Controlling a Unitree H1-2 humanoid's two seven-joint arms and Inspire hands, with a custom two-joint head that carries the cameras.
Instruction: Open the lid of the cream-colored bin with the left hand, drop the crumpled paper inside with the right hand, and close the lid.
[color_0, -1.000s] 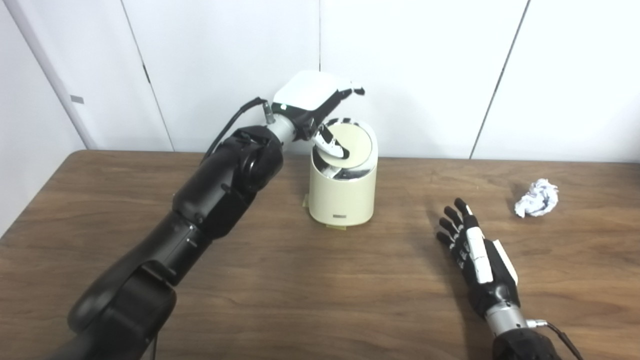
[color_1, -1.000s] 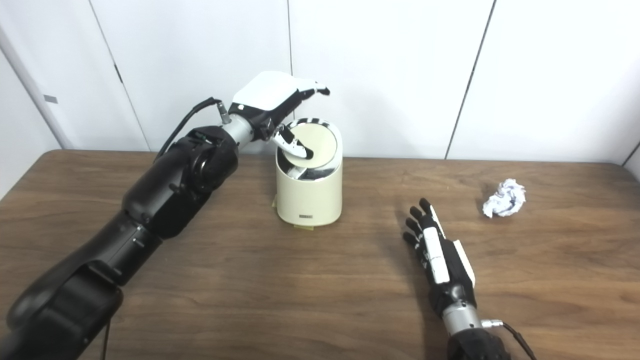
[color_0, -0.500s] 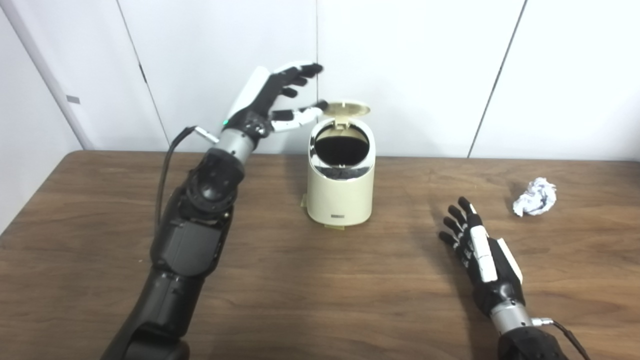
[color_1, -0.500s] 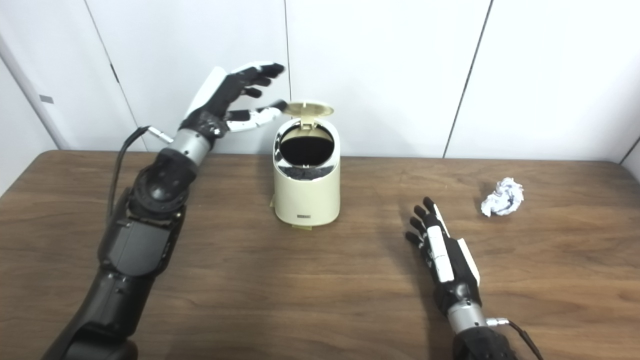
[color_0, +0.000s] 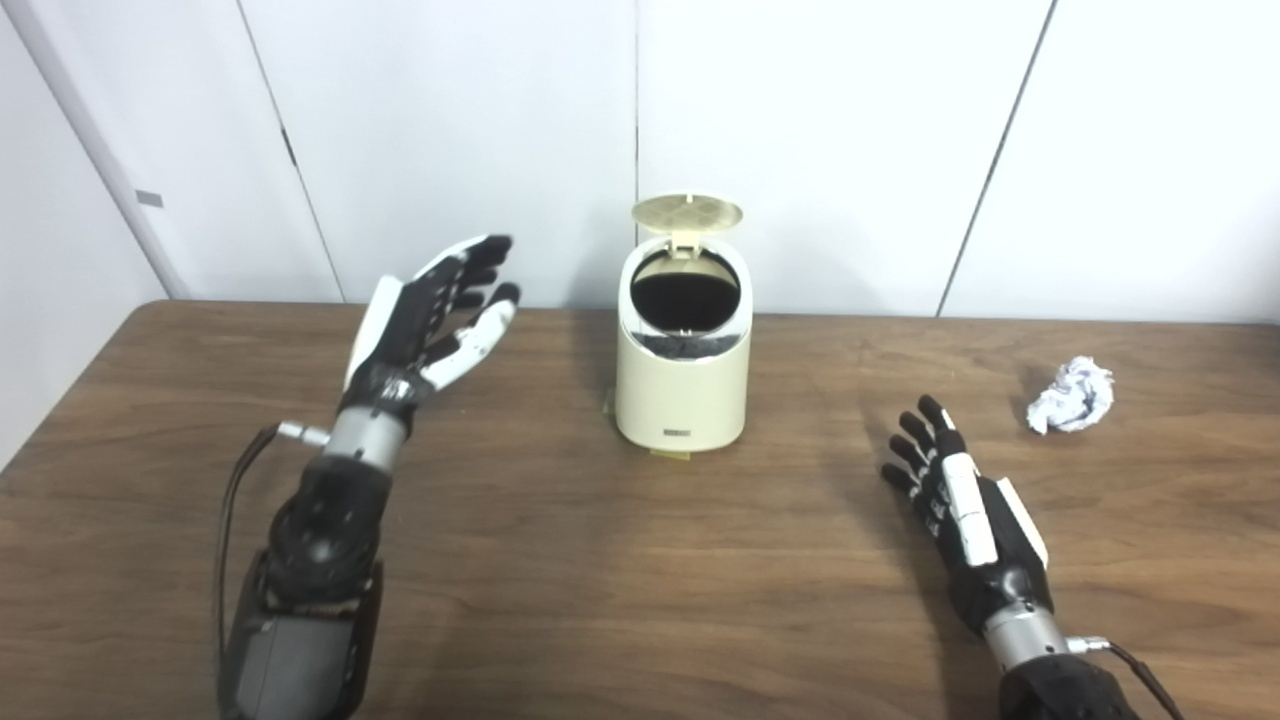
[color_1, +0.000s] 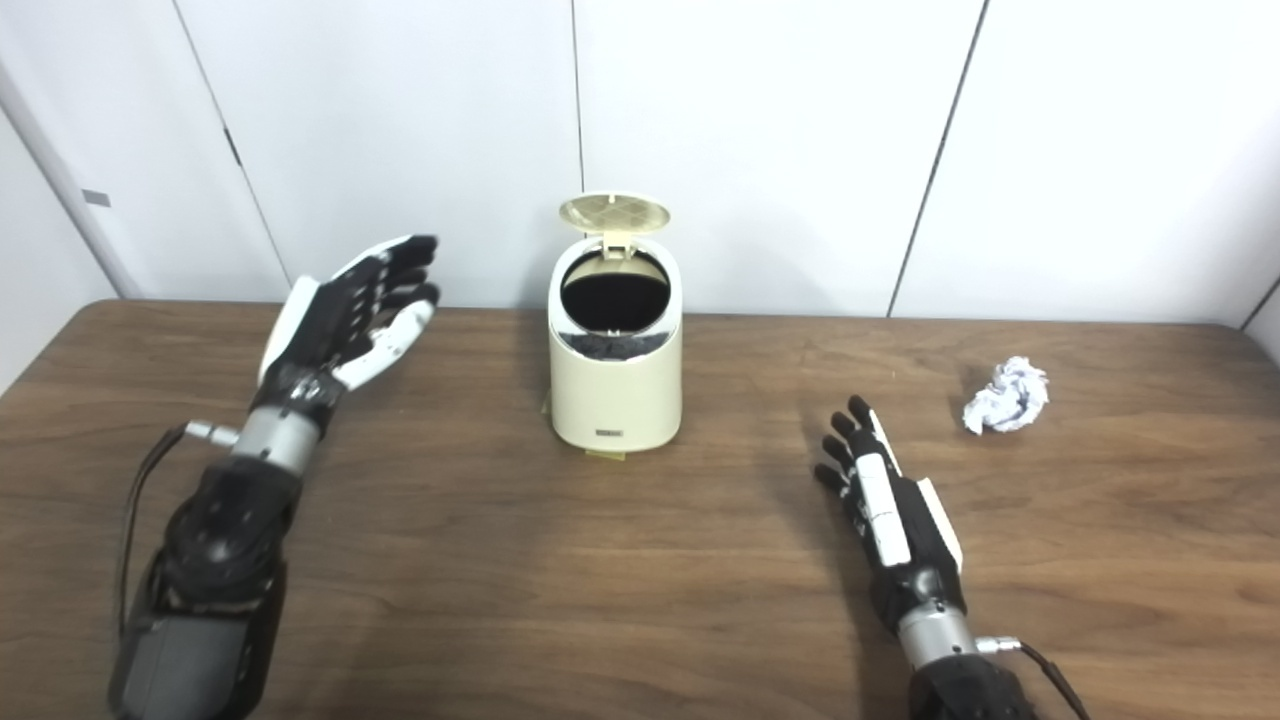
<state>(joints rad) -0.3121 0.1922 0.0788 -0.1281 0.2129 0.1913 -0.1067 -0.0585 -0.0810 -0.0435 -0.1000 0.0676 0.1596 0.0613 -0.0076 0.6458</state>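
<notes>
The cream-colored bin (color_0: 682, 385) stands upright at the back middle of the table, its round lid (color_0: 687, 211) swung up on the rear hinge and its dark mouth showing. My left hand (color_0: 425, 320) hovers open well to the left of the bin, fingers spread and touching nothing. The crumpled white paper (color_0: 1072, 395) lies on the table at the right. My right hand (color_0: 955, 500) hovers open above the table, nearer than the paper and to its left, apart from it.
The wooden table (color_0: 600, 580) runs across the whole view, with its left edge near the wall. White wall panels (color_0: 830, 120) stand close behind the bin. A cable (color_0: 235, 500) trails from my left wrist.
The lid went from shut, with my left thumb on it, to fully up. My left hand then let go and drew back to the left, away from the bin. My right hand stayed put.
</notes>
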